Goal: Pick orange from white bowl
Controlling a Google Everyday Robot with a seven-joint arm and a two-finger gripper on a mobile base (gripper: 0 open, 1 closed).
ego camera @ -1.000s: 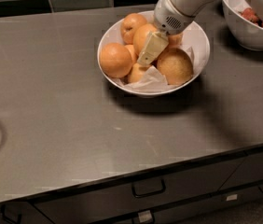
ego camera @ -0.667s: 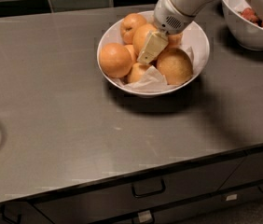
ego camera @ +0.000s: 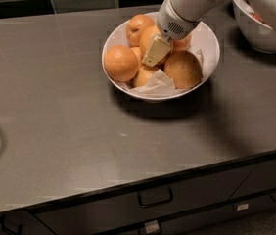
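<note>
The gripper (ego camera: 154, 55) hangs low inside the white bowl (ego camera: 210, 58), its cream tip among the piled fruit near the bowl's middle. I cannot tell whether the jaws are spread or pinching anything. The orange (ego camera: 121, 62), round and evenly bright, sits against the bowl's 9 o'clock side, just beside the tip and at about 8 o'clock from it. Being round, it has no long axis to favour. To my eye, the arm need not shift that way across the table (ego camera: 79, 146) side.
</note>
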